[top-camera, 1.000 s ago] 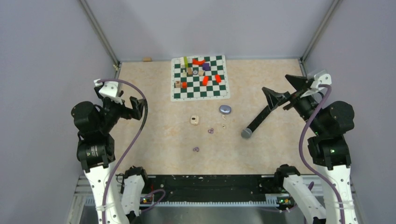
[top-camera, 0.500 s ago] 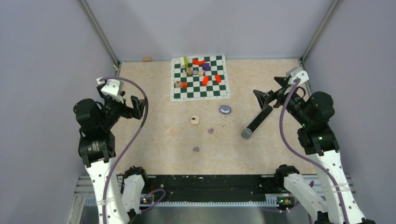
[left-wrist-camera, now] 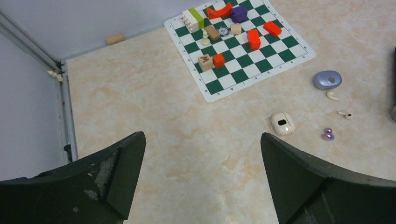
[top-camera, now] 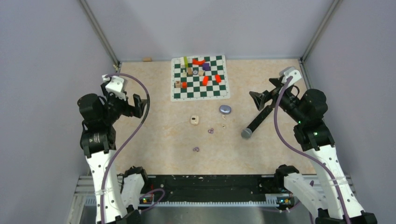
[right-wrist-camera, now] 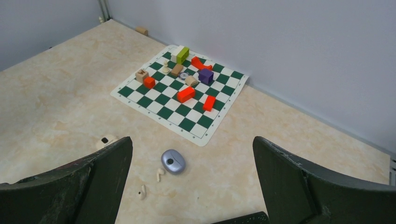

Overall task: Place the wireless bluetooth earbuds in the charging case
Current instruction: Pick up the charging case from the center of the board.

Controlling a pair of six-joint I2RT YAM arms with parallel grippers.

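Worktop (top-camera: pixel 154 130) carried a chessboard mat (top-camera: pixel 219 92) at its far edge, centre; left gripper (left-wrist-camera: pixel 201 137) hung near the left edge, jaws spread wide, empty; right gripper (right-wrist-camera: pixel 192 140) near the right edge, equally wide, empty; black microphone (top-camera: pixel 256 122) lay right of centre; grey-blue case (top-camera: pixel 225 109) and cream case (top-camera: pixel 195 120) mid-worktop, apart; first purple earbud (top-camera: pixel 210 131) loose just nearward of the cases; second purple earbud (top-camera: pixel 195 149) closer to the near edge.

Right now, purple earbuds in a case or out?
Out. Both purple earbuds lie loose on the table, apart from each other.
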